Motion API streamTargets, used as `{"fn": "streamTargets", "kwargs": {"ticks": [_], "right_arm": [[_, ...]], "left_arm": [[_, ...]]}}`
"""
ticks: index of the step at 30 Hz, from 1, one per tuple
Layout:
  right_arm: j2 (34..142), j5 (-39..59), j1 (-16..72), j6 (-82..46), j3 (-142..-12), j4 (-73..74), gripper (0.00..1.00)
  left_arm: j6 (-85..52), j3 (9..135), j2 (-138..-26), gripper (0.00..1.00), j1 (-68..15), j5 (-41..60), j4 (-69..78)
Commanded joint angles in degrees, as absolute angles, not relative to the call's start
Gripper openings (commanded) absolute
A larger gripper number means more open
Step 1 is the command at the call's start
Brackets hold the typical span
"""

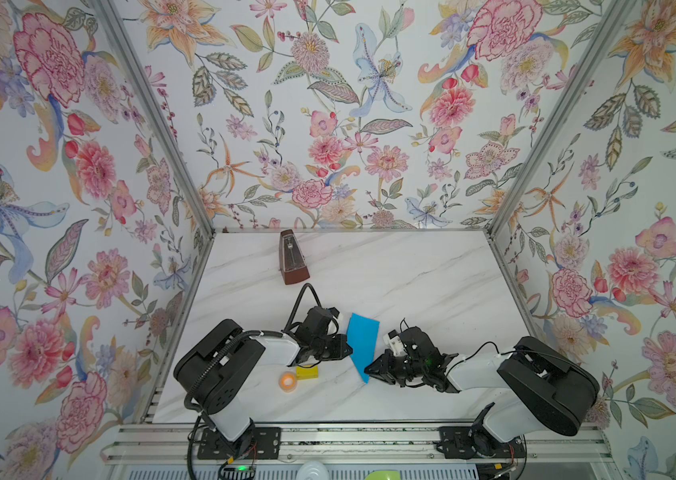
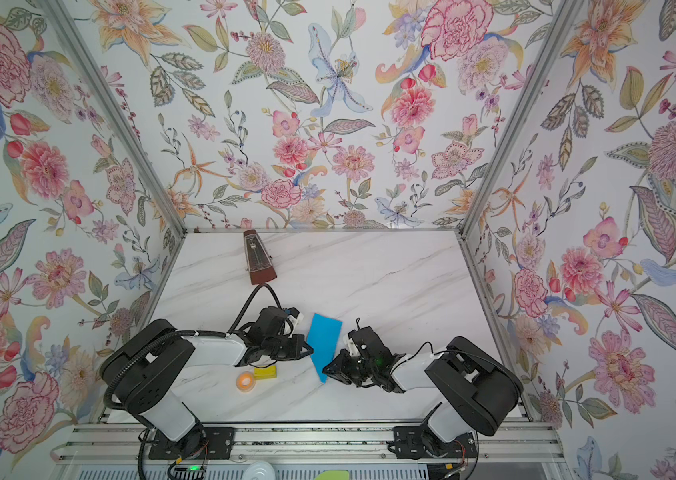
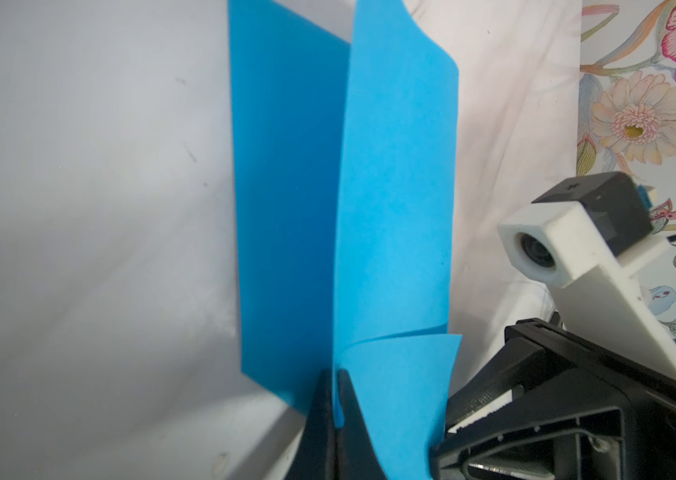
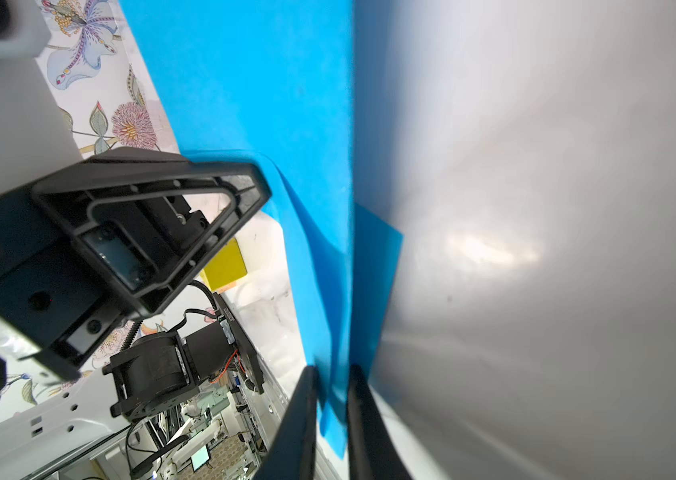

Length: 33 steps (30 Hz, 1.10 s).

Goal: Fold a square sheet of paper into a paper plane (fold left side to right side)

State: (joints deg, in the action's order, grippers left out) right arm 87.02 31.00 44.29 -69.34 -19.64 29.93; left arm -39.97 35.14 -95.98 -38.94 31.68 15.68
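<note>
The square sheet of paper [image 1: 363,340] [image 2: 324,340] is bright blue and bent double, its two layers standing up from the marble table between both arms. My left gripper [image 1: 347,352] [image 3: 335,374] is shut on the sheet's left edge, and blue paper shows pinched between its black fingers. My right gripper [image 1: 368,369] [image 4: 332,370] sits at the sheet's near corner. Its fingers stand a narrow gap apart, with the loose paper layers [image 4: 265,104] hanging between them. The upper layer [image 3: 394,208] curls over the lower one. A paper plane is not in view.
A brown metronome [image 1: 294,259] stands at the back left of the table. A yellow block [image 1: 307,372] and an orange tape roll [image 1: 287,379] lie just in front of the left arm's wrist. Floral walls close in the table on three sides.
</note>
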Motion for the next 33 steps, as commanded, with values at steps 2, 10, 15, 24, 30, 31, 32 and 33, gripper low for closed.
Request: {"fn": "streamTargets", "kwargs": {"ticks": [2, 10, 15, 24, 30, 31, 32, 33], "right_arm": [[88.0, 30.1, 44.6, -69.3, -18.6, 31.2, 0.1], [89.4, 30.5, 44.3, -68.4, -18.9, 30.8, 0.0], [90.5, 31.2, 44.4, -68.1, -19.3, 30.9, 0.0], [91.8, 31.9, 44.3, -67.8, -19.6, 31.1, 0.0], [92.1, 31.9, 44.3, -67.8, -19.7, 30.9, 0.0], [92.0, 31.9, 44.4, -67.7, -19.8, 30.7, 0.0], [92.0, 31.9, 44.4, -67.5, -19.9, 30.3, 0.0], [92.1, 31.8, 44.3, -67.2, -20.2, 29.6, 0.0]], "left_arm": [[-39.9, 34.7, -96.0, 0.02, -38.0, 28.5, 10.7], [-37.7, 35.8, -93.2, 0.09, -38.2, 27.9, 6.2], [-35.9, 37.9, -92.5, 0.1, -38.1, 28.0, 2.9], [-34.9, 39.4, -91.7, 0.18, -38.1, 26.8, 1.0], [-35.1, 39.9, -91.7, 0.07, -38.1, 26.7, 1.1], [-35.2, 39.8, -91.7, 0.05, -38.2, 26.9, 1.1], [-35.2, 39.8, -91.4, 0.04, -38.1, 27.1, 0.8], [-35.3, 39.9, -91.2, 0.02, -38.1, 27.1, 0.4]]}}
